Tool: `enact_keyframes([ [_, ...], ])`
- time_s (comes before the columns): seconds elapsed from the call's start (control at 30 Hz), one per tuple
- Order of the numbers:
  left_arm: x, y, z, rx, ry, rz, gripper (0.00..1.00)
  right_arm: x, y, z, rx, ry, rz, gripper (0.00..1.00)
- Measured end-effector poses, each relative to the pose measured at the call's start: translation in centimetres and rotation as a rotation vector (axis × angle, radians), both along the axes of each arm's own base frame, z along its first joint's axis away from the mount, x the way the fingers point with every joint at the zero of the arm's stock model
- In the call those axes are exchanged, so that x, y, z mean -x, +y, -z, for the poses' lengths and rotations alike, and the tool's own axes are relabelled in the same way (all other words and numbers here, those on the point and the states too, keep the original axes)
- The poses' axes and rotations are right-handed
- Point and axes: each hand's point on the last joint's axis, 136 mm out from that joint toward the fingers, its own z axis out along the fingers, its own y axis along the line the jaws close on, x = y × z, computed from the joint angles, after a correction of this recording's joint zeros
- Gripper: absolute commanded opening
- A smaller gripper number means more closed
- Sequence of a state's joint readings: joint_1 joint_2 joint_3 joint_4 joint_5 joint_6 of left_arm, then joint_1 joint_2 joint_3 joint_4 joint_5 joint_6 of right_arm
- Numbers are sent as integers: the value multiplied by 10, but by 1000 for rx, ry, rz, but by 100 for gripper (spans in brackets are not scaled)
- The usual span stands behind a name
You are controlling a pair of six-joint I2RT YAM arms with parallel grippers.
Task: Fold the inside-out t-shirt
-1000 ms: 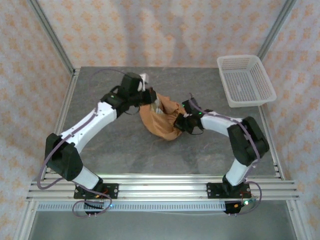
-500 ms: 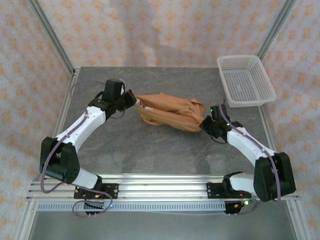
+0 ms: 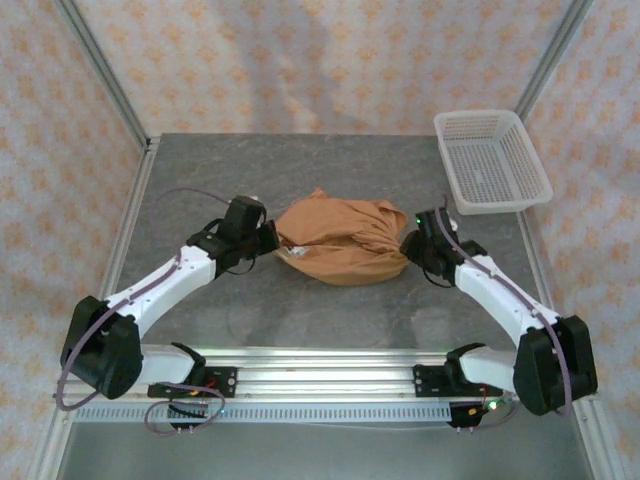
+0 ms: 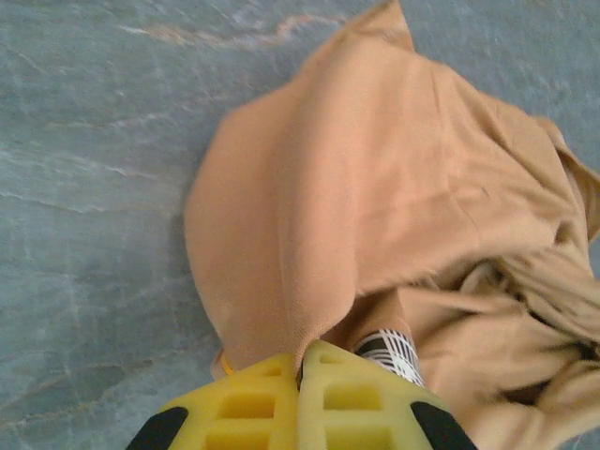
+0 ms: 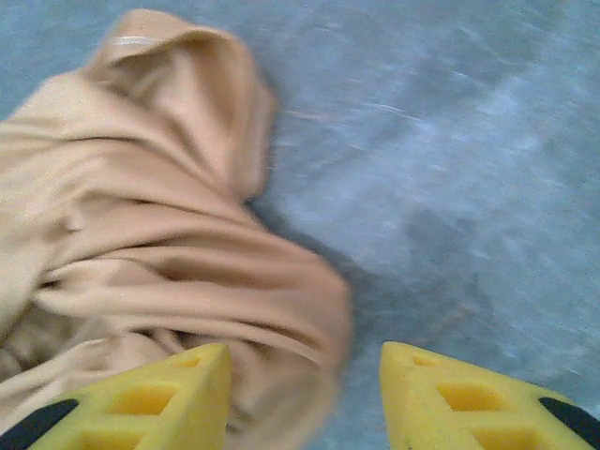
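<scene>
Peach patterned wallpaper backs a grey stone-look worktop [image 3: 330, 320] edged with aluminium rails. At the left, the left arm reaches in from the near edge. Its left fingers [image 4: 248, 405] are clenched together on a fold of the t-shirt [image 3: 340, 240], and tan cloth rises out of the seam between the two yellow pads. A small checked patch [image 4: 392, 349] shows just beside them. The t-shirt lies bunched in a rumpled mound at the middle of the worktop, between the two arms. At its right end the right fingers [image 5: 178, 386] stand apart, released, with a loose lobe of cloth lying in the gap. That wrist view is blurred. Far right, near the back corner, a white mesh basket [image 3: 492, 160] sits well apart from the cloth.
</scene>
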State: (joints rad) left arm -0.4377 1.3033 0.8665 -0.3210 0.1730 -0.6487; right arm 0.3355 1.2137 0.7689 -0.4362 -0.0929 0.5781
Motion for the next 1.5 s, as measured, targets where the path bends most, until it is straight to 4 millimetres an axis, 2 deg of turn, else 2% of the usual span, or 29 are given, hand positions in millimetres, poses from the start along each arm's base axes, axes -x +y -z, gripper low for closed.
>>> enact_keyframes([
  [0.13,8,-6,4,-21,-3,37,0,-17,35,-14,20,-17,-116,46],
  [0.23,10,-8,6,-29,-4,44,0,-23,54,-15,29,-15,-183,46],
  [0.33,11,-8,8,-34,-3,45,0,-28,66,-1,47,28,-225,46],
  [0.5,12,-7,10,-39,-2,42,0,-33,78,40,90,138,-282,45],
  [0.53,11,-7,10,-41,-3,40,0,-34,80,46,101,152,-290,43],
  [0.63,10,-4,10,-53,-8,30,0,-48,85,54,141,177,-316,14],
  [0.7,10,-1,10,-70,-10,27,0,-63,90,47,157,165,-324,0],
  [0.77,9,5,9,-93,-8,21,0,-74,93,31,161,137,-325,0],
  [0.83,4,14,5,-102,-6,0,0,-86,95,3,160,89,-328,0],
  [0.9,-5,29,-2,-105,-12,-43,0,-92,93,-29,146,32,-321,0],
  [1.0,-21,56,-16,-102,-34,-123,0,-93,79,-92,100,-82,-288,0],
  [1.07,-30,71,-23,-102,-42,-169,0,-88,61,-138,46,-175,-247,0],
  [1.13,-36,79,-28,-103,-48,-191,0,-80,38,-172,-10,-247,-193,0],
  [1.17,-38,80,-29,-103,-48,-196,0,-76,24,-186,-35,-279,-160,0],
  [1.23,-40,81,-27,-104,-43,-198,0,-71,2,-195,-63,-313,-104,0],
  [1.3,-40,80,-22,-105,-29,-195,0,-67,-12,-180,-77,-287,-65,0],
  [1.33,-40,80,-20,-104,-24,-192,0,-66,-16,-163,-82,-254,-55,0],
  [1.43,-38,76,-12,-93,-9,-178,0,-61,-20,-91,-81,-101,-39,0],
  [1.47,-35,74,-8,-94,-2,-169,8,-56,-20,-59,-78,-23,-37,0],
  [1.5,-33,72,-4,-98,4,-159,23,-50,-20,-35,-75,38,-37,0],
])
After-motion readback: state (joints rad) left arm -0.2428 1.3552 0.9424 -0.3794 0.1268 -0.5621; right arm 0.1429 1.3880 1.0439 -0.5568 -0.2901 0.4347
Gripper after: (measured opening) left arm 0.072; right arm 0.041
